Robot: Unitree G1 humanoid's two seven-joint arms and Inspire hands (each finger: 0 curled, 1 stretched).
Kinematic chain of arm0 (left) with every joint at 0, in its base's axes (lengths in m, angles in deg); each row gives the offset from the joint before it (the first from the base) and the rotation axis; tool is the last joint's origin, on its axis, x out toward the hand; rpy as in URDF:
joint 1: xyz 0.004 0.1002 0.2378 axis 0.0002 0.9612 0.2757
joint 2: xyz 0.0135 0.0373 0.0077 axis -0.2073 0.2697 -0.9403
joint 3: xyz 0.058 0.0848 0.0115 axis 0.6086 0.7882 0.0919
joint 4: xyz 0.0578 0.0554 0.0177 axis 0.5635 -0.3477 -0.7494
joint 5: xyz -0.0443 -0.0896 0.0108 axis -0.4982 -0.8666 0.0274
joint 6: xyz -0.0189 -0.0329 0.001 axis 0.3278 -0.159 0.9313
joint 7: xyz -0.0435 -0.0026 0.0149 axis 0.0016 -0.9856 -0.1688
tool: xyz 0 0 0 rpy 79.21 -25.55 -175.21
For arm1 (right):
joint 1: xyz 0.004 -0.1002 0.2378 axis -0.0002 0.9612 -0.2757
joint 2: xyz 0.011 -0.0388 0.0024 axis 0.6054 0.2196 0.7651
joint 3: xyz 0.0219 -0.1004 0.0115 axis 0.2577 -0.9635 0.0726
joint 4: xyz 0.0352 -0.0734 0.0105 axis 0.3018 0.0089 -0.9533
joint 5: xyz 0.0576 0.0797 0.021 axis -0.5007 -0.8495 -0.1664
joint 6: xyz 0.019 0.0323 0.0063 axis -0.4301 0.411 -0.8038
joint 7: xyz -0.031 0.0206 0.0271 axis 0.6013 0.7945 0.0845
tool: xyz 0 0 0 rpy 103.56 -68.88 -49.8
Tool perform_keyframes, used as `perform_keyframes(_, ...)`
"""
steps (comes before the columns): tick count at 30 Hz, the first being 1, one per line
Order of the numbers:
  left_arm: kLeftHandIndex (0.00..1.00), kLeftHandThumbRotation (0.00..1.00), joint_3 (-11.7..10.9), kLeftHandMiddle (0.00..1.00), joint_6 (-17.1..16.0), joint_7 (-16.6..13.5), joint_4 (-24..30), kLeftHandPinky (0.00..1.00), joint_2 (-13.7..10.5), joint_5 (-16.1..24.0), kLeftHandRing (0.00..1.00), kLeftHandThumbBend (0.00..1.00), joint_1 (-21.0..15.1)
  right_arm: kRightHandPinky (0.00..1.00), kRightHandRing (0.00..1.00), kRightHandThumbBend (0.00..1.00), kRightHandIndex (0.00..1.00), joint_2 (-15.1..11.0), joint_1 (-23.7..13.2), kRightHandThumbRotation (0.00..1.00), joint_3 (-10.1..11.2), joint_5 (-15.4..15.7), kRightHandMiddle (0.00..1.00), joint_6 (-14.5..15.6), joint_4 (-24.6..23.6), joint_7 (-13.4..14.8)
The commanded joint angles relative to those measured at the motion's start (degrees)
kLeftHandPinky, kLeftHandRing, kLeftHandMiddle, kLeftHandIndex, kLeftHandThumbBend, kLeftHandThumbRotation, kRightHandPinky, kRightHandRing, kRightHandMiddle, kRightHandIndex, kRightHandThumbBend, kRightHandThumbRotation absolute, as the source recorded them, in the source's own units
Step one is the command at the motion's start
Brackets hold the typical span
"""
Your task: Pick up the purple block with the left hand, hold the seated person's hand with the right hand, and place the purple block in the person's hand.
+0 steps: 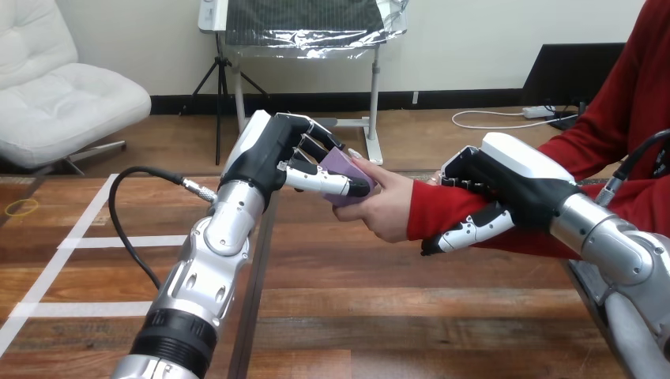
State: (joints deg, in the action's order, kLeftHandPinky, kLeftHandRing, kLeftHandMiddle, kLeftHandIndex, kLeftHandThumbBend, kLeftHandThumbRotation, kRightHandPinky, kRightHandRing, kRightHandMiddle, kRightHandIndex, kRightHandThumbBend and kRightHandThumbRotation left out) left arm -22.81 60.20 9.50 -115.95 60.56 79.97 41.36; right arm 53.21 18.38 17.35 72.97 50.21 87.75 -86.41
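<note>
The purple block (348,172) is raised above the table at the view's middle. My left hand (280,154) is shut on it, thumb across its front and fingers curled over its top. The person's hand (385,207) comes in from the right, palm cupped against the block's lower right side, so both hands touch it. My right hand (506,189) sits on the person's red-sleeved forearm just behind the wrist. Its fingers curl over the top of the sleeve and its thumb lies along the near side.
The wooden table (379,316) stretches below both arms. White tape lines (118,241) mark its left part. A black cable (130,229) loops from my left forearm over the table.
</note>
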Motion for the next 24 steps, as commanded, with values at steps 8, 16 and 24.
perform_keyframes(8,0.64,0.34,0.31,0.64,-0.80,2.39,1.39,0.49,0.53,-2.27,0.61,0.75,-1.57,0.32,0.35,0.97,0.42,2.79,-1.76,0.48,0.71,-3.82,0.40,-1.72,-4.01,-5.40)
perform_keyframes(16,0.70,0.62,-0.36,0.74,-1.71,2.47,2.26,0.65,-0.01,-2.90,0.73,0.77,-0.37,0.45,0.53,1.00,0.60,1.19,-1.72,0.72,0.16,-2.14,0.57,-1.01,-4.79,-7.59)
perform_keyframes(24,0.75,0.75,-0.68,0.78,-1.80,3.04,3.22,0.73,-0.88,-2.91,0.78,0.78,0.51,0.56,0.69,1.00,0.75,0.18,-0.95,0.87,0.58,-2.43,0.72,0.53,-6.21,-10.26)
